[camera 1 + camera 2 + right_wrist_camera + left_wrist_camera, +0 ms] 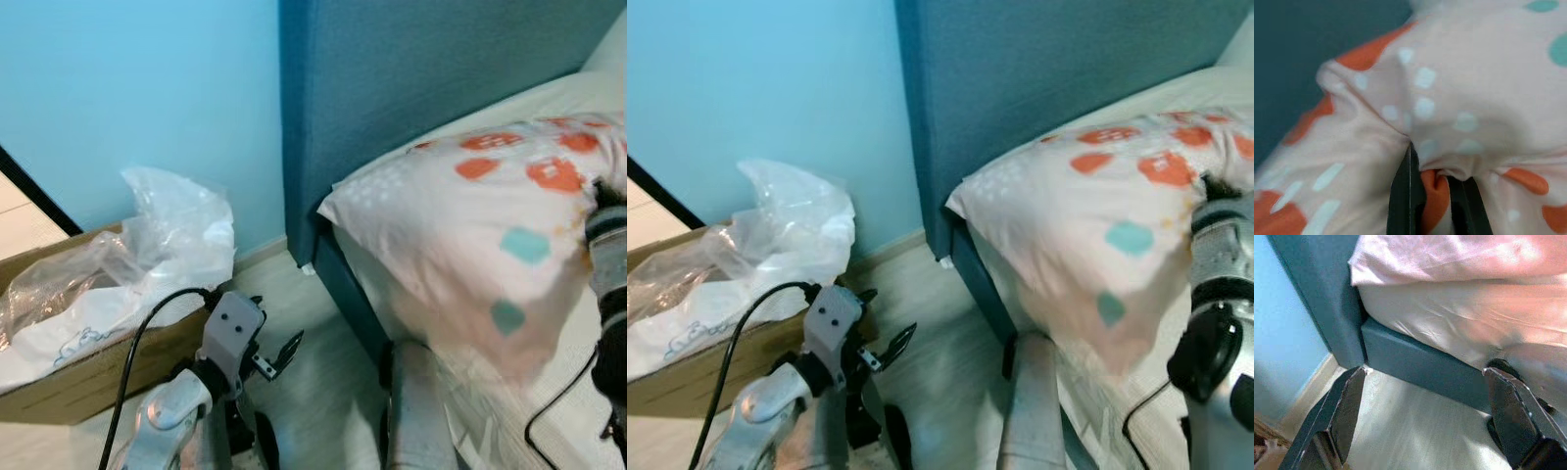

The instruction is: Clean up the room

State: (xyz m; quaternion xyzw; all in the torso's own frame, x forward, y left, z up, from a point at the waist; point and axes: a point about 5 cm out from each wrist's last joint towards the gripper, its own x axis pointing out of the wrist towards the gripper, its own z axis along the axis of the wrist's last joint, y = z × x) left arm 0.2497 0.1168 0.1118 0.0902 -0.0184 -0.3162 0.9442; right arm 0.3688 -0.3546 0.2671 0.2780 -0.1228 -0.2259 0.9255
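Right pincer [1432, 196] pinches fold of spotted pillow [470, 235], fingers nearly closed on cloth. Pillow overhangs bed [549, 98] corner beside headboard [411, 69], ahead of pincer. Left pincer [279, 354] low over floor [1415, 431], fingers spread wide, nothing held. Judgement: tidying under way; pillow gripped but not yet squared on bed; box [88, 377] with plastic bag [167, 245] beyond left pincer unattended.

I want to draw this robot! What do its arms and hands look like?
Its arms are shiny silver. The left arm has rounded joints, a boxy grey wrist with small dark dots, and a black cable looping along it. The left gripper and the right gripper each have two long black fingers.
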